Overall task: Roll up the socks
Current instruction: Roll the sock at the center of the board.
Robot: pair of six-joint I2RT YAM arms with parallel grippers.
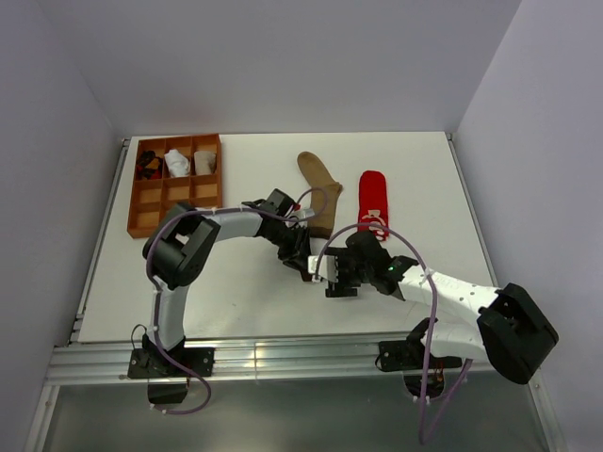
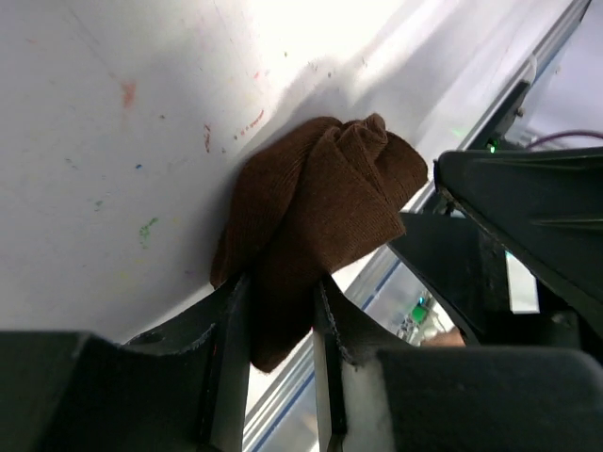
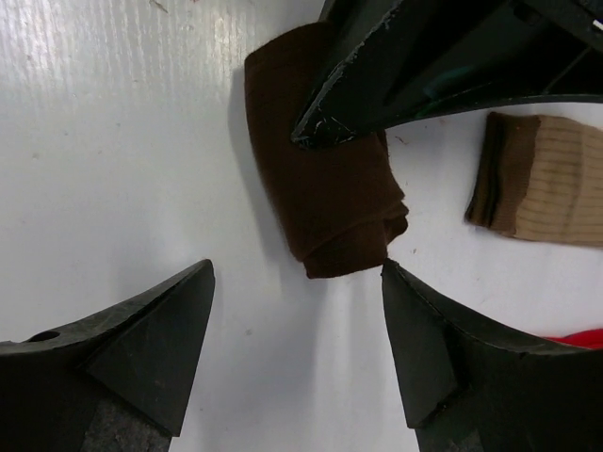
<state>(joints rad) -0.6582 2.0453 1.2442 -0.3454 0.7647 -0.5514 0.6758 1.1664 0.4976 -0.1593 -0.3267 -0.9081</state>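
Dark brown sock (image 3: 325, 207) is bunched into a chunky roll on the white table (image 1: 236, 292), sitting right between the two arms near the middle. The left claw (image 2: 278, 306) has it: both fingers (image 2: 231, 348) are pressed into one end of the roll, jaws nearly closed with the fabric squeezed between them. The rest of the bundle pokes out past the tips and rests on the tabletop.

The right claw (image 3: 294, 282) is spread about as wide as it goes and has hold of nothing. Its tips sit either side of the free end of the roll, close to it, but whether they touch it I can't tell.

The tan sock (image 1: 318, 188) lies flat farther back, its darker cuff end near the left claw. The red sock (image 1: 373, 198) lies flat just beside it on the right, not touching it. From above, the brown roll is mostly hidden under the two claws.

Over at the back left there's a wooden tray (image 1: 146, 221) with two white bundles (image 1: 176, 162) and a dark one in its top row.
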